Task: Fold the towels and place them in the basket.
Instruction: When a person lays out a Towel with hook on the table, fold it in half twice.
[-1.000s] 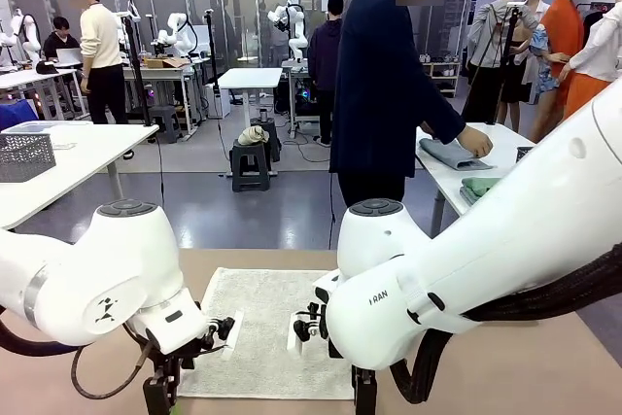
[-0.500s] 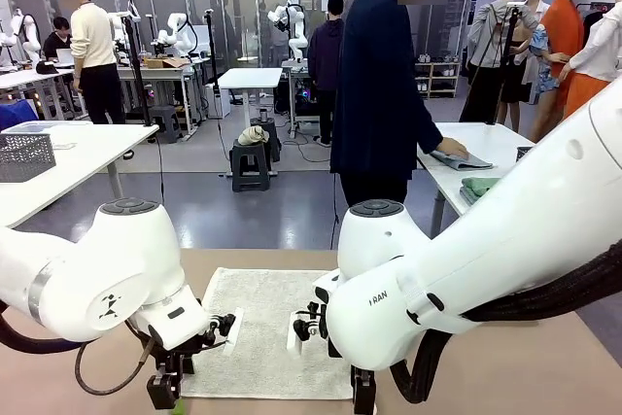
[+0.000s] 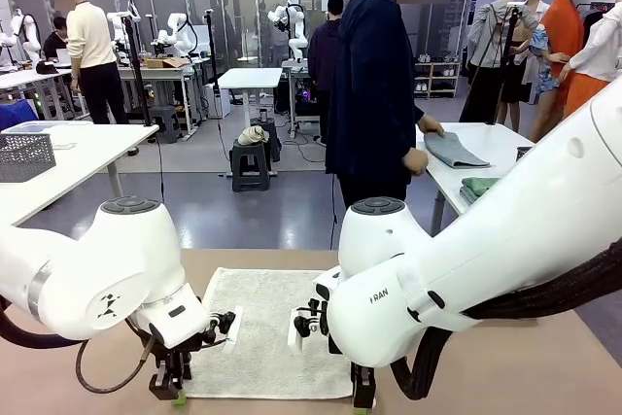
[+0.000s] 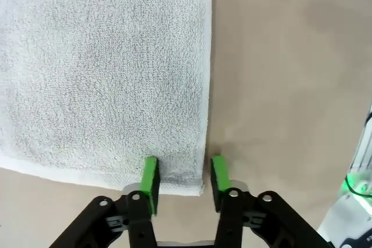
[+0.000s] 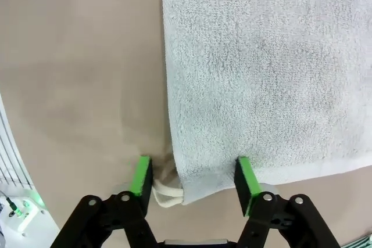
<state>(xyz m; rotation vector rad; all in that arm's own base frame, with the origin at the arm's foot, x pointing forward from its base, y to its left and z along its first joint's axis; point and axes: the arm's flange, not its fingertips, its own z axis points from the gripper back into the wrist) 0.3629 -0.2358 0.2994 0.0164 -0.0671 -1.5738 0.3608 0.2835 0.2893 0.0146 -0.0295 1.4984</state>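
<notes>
A cream-white towel (image 3: 262,328) lies flat on the tan table (image 3: 515,366) between my two arms. My left gripper (image 3: 173,391) is down at its near left corner. In the left wrist view the left gripper (image 4: 183,175) straddles that corner of the towel (image 4: 104,74), one pad on the cloth, the other just past its edge, a narrow gap between them. My right gripper (image 5: 192,178) stands wider around the other near corner of the towel (image 5: 267,68), where a small white loop (image 5: 165,193) sticks out. A green towel (image 3: 481,187) lies on the side table. The basket is on another table at far left.
A person stands beyond the table, turned to a white side table (image 3: 496,143) at the right, one hand on a grey-blue cloth (image 3: 455,151). A pale grey lattice basket (image 3: 24,155) sits on another table at far left. Bare tan table surrounds the towel.
Both grippers have narrowed their jaws around the towel's near corners, the left more than the right. The person has turned and shifted the grey-blue cloth on the side table.
</notes>
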